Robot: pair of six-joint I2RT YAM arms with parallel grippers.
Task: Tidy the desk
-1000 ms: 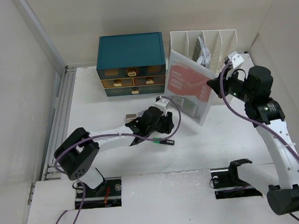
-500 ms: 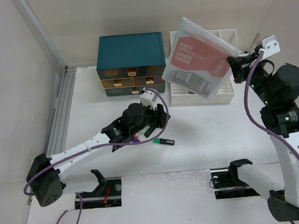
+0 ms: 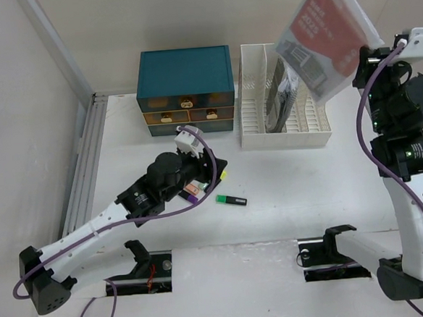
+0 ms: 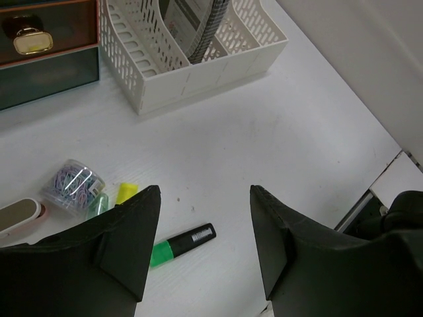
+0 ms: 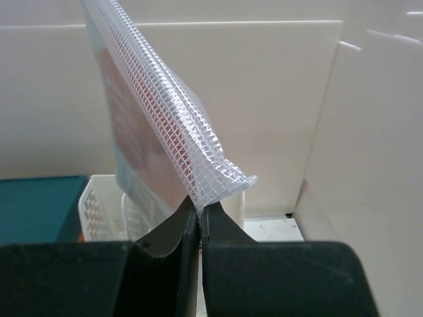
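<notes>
Two grippers: right gripper, upper right, clamped on the mesh pouch — best lowered edge-first and vertical into a free file rack slot; left gripper, jaws apart, above the green highlighter on the desk, centre frame.

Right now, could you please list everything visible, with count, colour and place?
desk: one, white, under everything
drawer cabinet: one, teal, far edge
file rack: one, white, right of cabinet
folder: one, dark, standing in rack
mesh pouch: one, clear over red, in the air above rack
highlighter: one, green and black, lying mid-desk
paperclip jar: one, clear, left of highlighter
left pincer: one, black, open, above highlighter
right pincer: one, black, shut on pouch edge
</notes>
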